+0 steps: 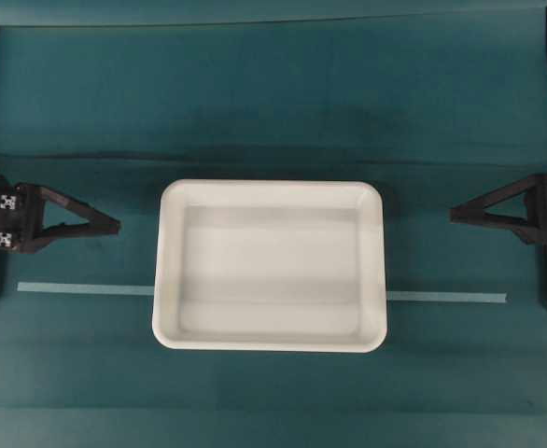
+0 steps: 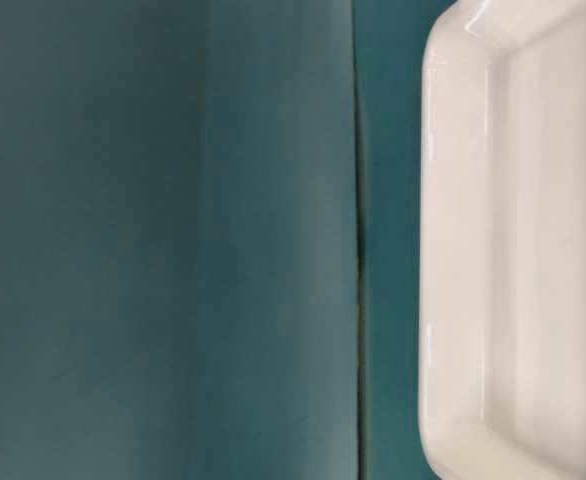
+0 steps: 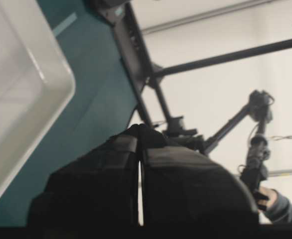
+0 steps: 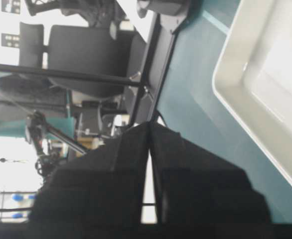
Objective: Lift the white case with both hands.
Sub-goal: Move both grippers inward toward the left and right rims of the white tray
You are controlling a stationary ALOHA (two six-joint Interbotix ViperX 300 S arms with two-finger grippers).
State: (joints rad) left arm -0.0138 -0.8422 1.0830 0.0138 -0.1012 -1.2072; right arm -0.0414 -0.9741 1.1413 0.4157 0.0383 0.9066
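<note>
Grippers flank the tray, apparently staged for a two-sided lift: the left gripper (image 1: 115, 224) sits pinched to a sliver, empty, well apart from the white case (image 1: 270, 265). That case lies flat mid-table, long axis running left-right toward each arm. The right gripper (image 1: 455, 214), likewise nearly closed, holds nothing.

The white case (image 1: 270, 266) is glossy plain white, its floor faintly shaded grey. The table (image 1: 273, 103) under it is covered in plain deep teal, darker toward the edges. A thin strip of pale mint tape (image 1: 85, 288) crosses it. The left gripper (image 1: 115, 224) and right gripper (image 1: 455, 214) are matte black, each with small white cross-patterned marks near its base.
</note>
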